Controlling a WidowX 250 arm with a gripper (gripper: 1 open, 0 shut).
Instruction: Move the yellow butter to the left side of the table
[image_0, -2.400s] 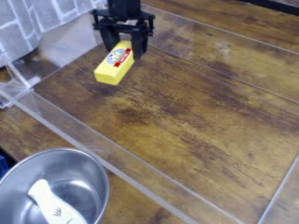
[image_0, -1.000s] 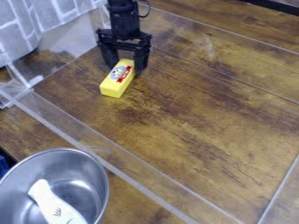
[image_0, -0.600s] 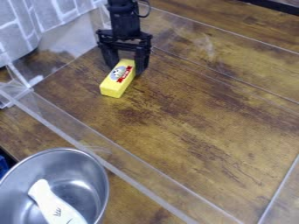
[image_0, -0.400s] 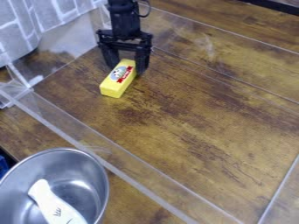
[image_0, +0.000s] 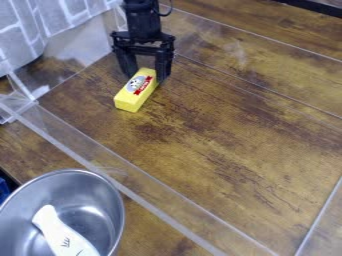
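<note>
The yellow butter (image_0: 135, 89) lies flat on the dark wood table (image_0: 227, 120), near its upper left part, with its red-and-white label facing up. My black gripper (image_0: 144, 70) points straight down over the block's far end. Its jaws stand open, one finger on each side of that end, and I see no squeeze on the block. The butter rests on the wood by itself.
A round steel bowl (image_0: 56, 215) with a white item inside sits at the bottom left, outside the clear acrylic edging (image_0: 94, 155). A tiled wall (image_0: 34, 30) rises at the upper left. Bare wood stretches to the right and toward the front.
Since the oldest frame the butter has come down and slightly nearer, and now lies on the table. Over the last second the gripper has risen slightly, but the block has not moved.
</note>
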